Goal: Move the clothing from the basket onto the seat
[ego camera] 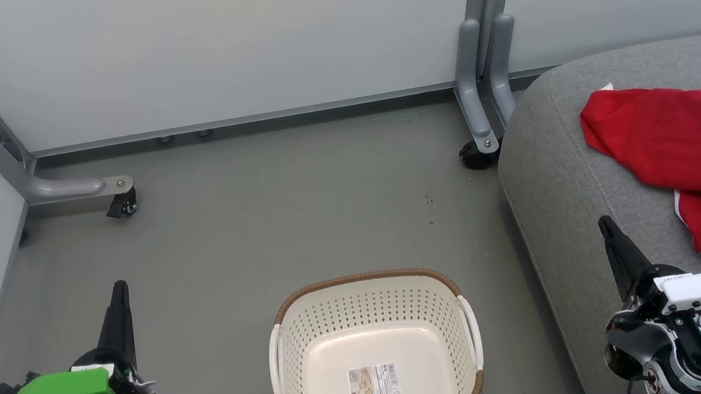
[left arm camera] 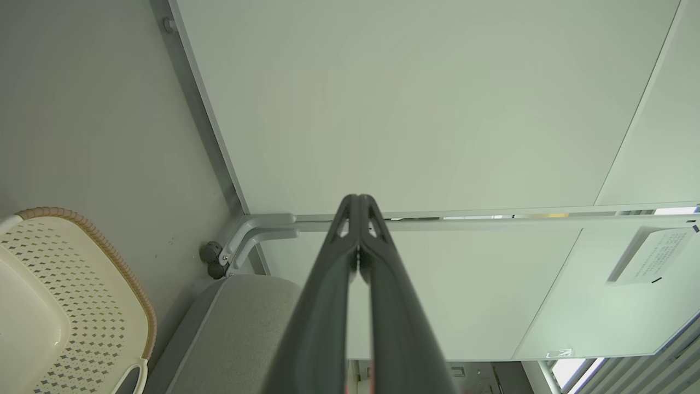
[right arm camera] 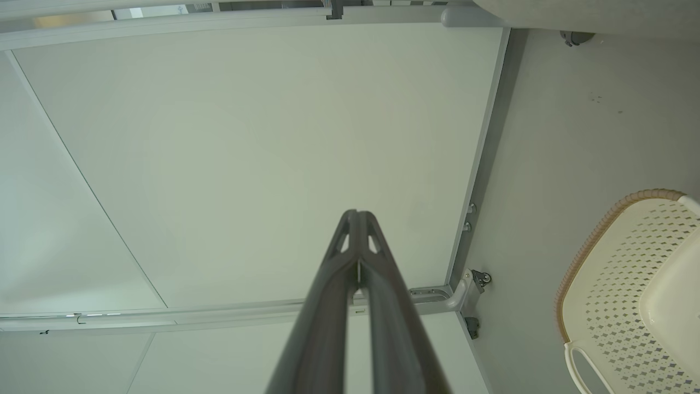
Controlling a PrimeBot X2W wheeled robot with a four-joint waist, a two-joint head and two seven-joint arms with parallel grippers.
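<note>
Grey floor (ego camera: 264,230), basket (ego camera: 367,310) bottom centre, empty. Red clothing (ego camera: 669,137) lies on the seat (ego camera: 551,173) at the right edge of the frame, up-right of my right fingers (ego camera: 621,256), nearer that arm. At lower left, my left fingers (ego camera: 119,319). Both pairs clenched, holding nothing. Task doesn't look done.

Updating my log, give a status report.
Shut and empty: left claw, right claw. Red clothing on seat; basket holds no garments. No obstruction seen.

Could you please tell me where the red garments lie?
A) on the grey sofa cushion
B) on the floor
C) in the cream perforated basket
A: the bright red fabric garments lie on the grey woven-fabric sofa cushion; the cream perforated plastic basket holds no clothing.
</note>
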